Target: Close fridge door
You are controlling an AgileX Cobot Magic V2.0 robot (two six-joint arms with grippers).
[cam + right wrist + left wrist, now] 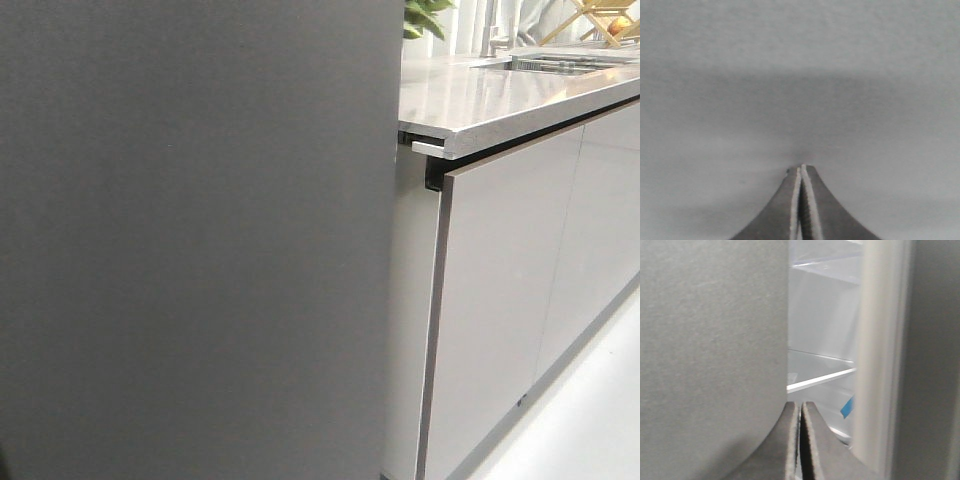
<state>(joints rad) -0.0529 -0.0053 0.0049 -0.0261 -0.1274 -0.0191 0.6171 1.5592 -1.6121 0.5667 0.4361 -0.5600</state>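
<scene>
1. Closest in, the right hand point(801, 170) has its fingers pressed together, tips at or almost at the fridge door point(800, 75); a soft shadow pools around them, though actual contact cannot be confirmed. The left hand point(800, 407) is likewise pressed together and holds nothing, sitting by the door's edge.

2. Judging by this, the closing push is in hand and not finished: in the left wrist view a gap shows between the door edge and the pale frame point(880, 355), with a white shelf point(822, 380) and a small blue object point(848, 408) visible inside.

3. Next, the move seems to call for steady, flat pressure straight into the panel until the gap shuts; narrow closed fingertips could skid on such a plain surface.

4. From the front view, the door fills the left of the scene as a tall, flat, matte dark-grey slab with a fine grain and no handle.

5. Farther right stand glossy light-grey cabinet fronts point(510, 300) under a pale, polished stone tabletop point(490, 95); beyond are a sink point(560, 65) and green leaves point(425, 15).
</scene>
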